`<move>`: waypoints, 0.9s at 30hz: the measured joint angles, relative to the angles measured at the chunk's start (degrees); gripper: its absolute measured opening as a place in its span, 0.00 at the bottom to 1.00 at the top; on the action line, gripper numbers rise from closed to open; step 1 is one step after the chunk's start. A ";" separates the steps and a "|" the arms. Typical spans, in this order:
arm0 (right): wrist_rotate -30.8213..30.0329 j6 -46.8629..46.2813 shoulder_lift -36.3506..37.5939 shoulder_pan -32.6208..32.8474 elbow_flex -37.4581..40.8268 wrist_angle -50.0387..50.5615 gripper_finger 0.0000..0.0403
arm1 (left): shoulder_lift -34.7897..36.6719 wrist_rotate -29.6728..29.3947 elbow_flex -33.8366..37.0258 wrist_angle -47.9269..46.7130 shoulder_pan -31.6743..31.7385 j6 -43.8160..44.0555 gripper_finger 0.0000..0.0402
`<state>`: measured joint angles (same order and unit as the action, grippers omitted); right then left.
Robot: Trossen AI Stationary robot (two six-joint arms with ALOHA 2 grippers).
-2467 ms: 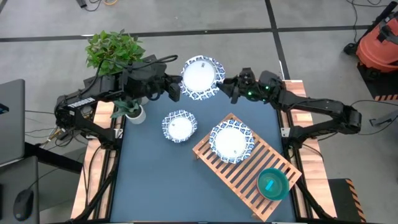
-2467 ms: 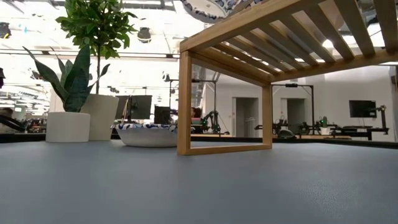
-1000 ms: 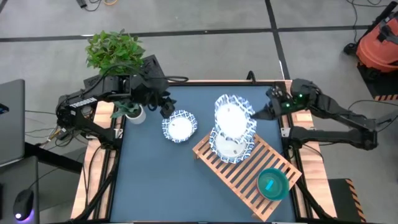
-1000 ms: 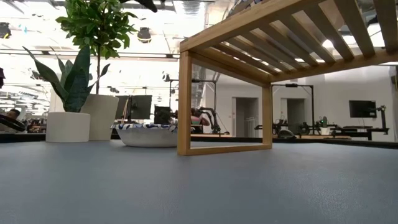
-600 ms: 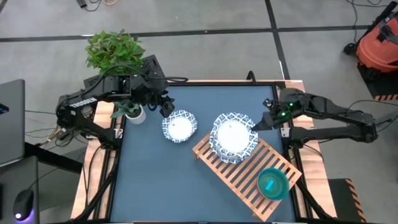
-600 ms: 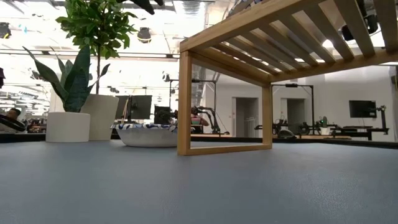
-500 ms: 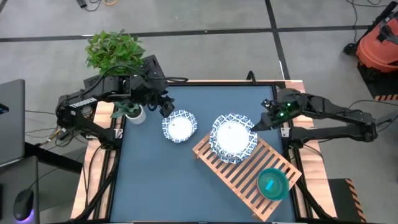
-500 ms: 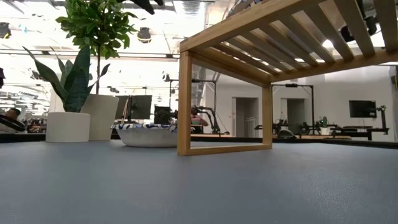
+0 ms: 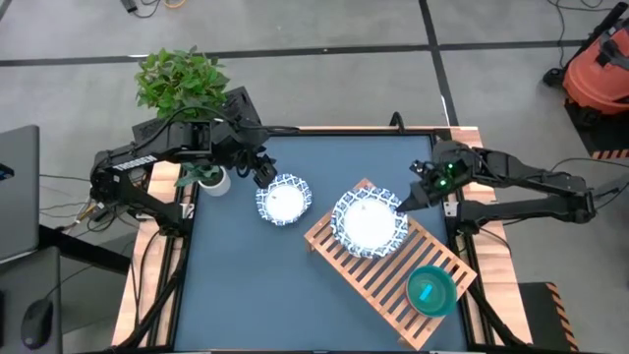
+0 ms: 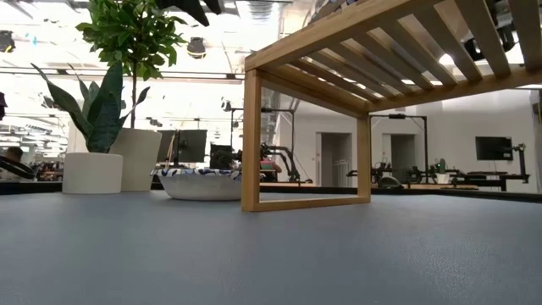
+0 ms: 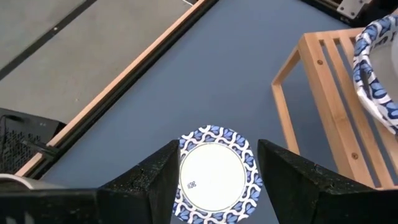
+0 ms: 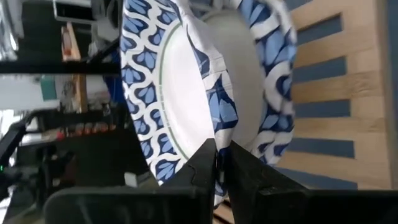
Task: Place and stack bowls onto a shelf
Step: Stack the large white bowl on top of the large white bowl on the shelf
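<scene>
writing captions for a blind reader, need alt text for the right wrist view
The right gripper pinches the rim of a blue-patterned white bowl, which sits nested in a matching bowl on the wooden slatted shelf.

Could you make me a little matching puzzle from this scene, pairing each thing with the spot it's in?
Things:
1. teal bowl
2. stacked patterned bowls
3. single patterned bowl
4. plant pot

Places:
A. on the bare blue table, below the left gripper's fingers
B. at the table's edge by the left arm
C. near end of the shelf
D. far end of the shelf, at the right gripper

Pairs: 1-C, 2-D, 3-A, 4-B
</scene>
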<state>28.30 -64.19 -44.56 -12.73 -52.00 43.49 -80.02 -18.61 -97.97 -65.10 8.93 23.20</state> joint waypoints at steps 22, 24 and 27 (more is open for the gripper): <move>1.66 6.01 -0.13 0.81 0.00 -0.34 0.15 | 0.01 0.02 0.00 0.09 0.00 0.00 0.50; 1.66 6.25 -0.13 0.82 0.01 -0.35 0.15 | 0.01 0.03 0.00 0.09 0.00 0.02 0.50; 1.66 6.39 -0.13 0.81 0.02 -0.39 0.15 | 0.01 0.12 0.00 0.09 0.00 0.04 0.50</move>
<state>29.95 -57.80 -44.69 -11.92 -51.99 43.09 -80.01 -18.49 -97.97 -65.01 8.93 23.24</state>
